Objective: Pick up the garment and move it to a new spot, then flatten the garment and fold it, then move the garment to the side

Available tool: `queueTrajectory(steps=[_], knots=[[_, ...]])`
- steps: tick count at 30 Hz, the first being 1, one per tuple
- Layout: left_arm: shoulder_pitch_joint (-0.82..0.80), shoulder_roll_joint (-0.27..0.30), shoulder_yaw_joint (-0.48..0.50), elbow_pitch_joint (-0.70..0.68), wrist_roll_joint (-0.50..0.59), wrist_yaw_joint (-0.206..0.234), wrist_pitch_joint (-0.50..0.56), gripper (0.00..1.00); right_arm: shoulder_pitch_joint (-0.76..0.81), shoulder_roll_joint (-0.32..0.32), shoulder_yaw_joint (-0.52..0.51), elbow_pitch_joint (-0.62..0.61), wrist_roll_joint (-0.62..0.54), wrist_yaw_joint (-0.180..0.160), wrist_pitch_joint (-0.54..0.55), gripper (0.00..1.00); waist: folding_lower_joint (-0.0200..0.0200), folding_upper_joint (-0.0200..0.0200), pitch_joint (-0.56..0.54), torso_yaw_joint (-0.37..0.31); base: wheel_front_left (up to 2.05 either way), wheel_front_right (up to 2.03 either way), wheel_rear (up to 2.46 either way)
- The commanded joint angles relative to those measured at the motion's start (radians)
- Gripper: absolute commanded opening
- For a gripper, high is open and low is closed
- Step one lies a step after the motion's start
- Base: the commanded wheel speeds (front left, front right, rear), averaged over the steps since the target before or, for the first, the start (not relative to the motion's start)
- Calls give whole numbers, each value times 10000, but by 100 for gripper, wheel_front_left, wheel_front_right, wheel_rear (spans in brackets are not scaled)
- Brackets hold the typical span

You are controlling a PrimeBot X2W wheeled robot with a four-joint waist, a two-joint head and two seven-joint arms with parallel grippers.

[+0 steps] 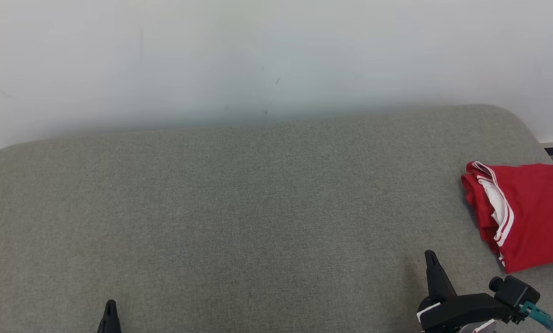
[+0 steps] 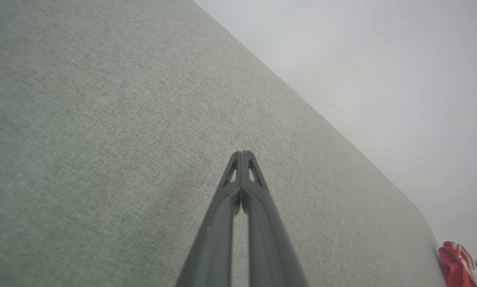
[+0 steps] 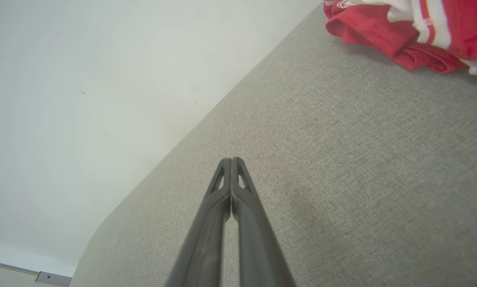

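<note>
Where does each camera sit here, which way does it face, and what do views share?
Head view: on the head, facing forward and down over the grey cushion to the wall; left gripper lower left, right gripper lower right.
Left wrist view: along its shut gripper, across cushion toward wall.
Right wrist view: same, its gripper shut.
All share the red garment.

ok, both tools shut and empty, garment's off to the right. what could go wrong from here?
1. The garment lies close to the right edge of the grey surface; a nudge might push it off.
2. The right tool sits near its bunched side; a swing could snag and undo the fold.
</note>
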State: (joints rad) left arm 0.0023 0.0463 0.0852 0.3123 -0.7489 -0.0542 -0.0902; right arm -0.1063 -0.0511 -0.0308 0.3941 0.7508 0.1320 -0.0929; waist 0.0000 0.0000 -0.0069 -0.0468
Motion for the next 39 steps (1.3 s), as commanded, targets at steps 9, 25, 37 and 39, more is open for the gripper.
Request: queueTrajectory(steps=[9, 25, 37, 39], knots=[[-374, 43, 80, -240, -1431, -177, 328, 0, -121, 5, -153, -375, 1417, -9, 338, 0, 0, 0, 11, 51, 0, 0, 0], [-585, 47, 136, -355, -3260, -337, 770, 0, -104, 7, -331, -672, 3243, -12, 782, 0, 0, 0, 28, 133, 0, 0, 0], [-734, 50, 179, -441, -4559, -433, 1086, 0, -91, 9, -454, -878, 4537, -14, 1109, 0, 0, 0, 43, 199, 0, 0, 0], [-758, 51, 185, -455, -4776, -454, 1128, 0, -89, 9, -475, -908, 4747, -14, 1150, 0, 0, 0, 45, 210, 0, 0, 0]])
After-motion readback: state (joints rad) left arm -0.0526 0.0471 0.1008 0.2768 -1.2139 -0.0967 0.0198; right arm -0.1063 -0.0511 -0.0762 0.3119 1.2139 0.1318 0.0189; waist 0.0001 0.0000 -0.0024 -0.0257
